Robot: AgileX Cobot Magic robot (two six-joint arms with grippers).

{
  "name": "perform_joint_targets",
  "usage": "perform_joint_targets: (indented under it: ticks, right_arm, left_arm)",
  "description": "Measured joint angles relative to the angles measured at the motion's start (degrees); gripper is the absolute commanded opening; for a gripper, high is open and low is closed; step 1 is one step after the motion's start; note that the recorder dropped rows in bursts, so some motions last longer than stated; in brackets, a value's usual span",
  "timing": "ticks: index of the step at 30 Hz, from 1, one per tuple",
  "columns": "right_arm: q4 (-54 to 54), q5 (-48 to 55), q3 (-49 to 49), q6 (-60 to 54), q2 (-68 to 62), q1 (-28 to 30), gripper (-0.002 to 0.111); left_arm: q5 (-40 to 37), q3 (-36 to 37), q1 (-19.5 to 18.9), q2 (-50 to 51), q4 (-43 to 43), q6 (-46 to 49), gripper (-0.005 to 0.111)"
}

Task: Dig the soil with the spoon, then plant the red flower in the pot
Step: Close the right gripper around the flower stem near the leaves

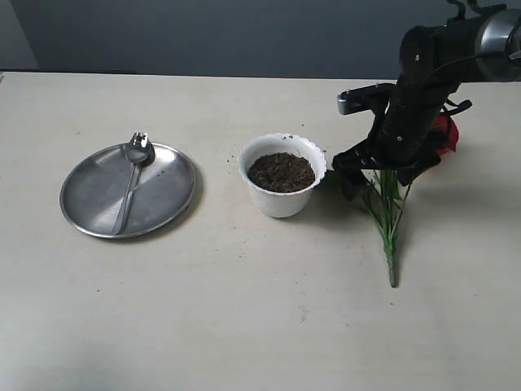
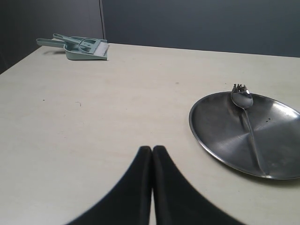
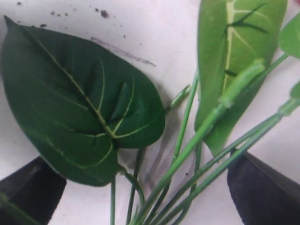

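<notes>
Right gripper (image 1: 381,175) hangs wide open astride the flower (image 1: 389,224) stalks, gripping nothing. Pot (image 1: 281,204) of soil (image 1: 281,172) stands just beside it; the spoon (image 1: 130,183) lies well away. Digging looks done, planting not.

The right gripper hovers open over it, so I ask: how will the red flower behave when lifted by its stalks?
The red flower probably bends and droops: its stalks are long and thin. Several separate stalks may slip from a grip. The bloom and broad leaves crowd one end, so it likely hangs unevenly.
</notes>
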State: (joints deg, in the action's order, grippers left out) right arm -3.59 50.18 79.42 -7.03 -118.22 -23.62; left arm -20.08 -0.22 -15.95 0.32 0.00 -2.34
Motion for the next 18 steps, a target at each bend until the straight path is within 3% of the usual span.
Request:
perform_joint_targets:
  ticks: [18]
  right_arm:
    - [-1.67, -3.89, 0.00, 0.22, -0.35, 0.00, 0.088]
  left_arm:
    - [0.00, 0.00, 0.00, 0.00, 0.00, 0.00, 0.000]
